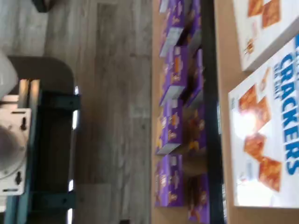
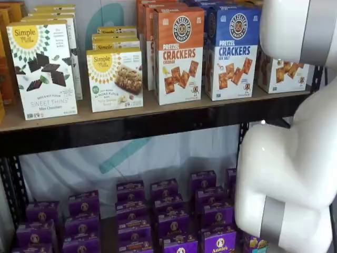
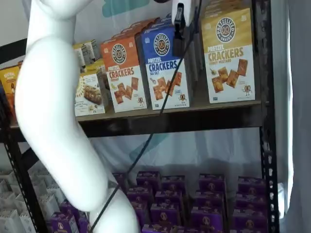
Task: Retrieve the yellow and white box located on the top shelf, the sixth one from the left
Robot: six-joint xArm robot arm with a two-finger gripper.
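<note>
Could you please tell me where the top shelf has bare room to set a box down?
The top shelf shows bare board between the blue-topped carton and the yellow and white box. The cartons stand packed from the orange-topped carton leftward.

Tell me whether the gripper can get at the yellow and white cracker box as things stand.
Probably yes. The yellow and white box stands at the front of the top shelf with nothing before its face. The gripper hangs before the neighbouring blue-topped carton, so it must shift sideways first.
</note>
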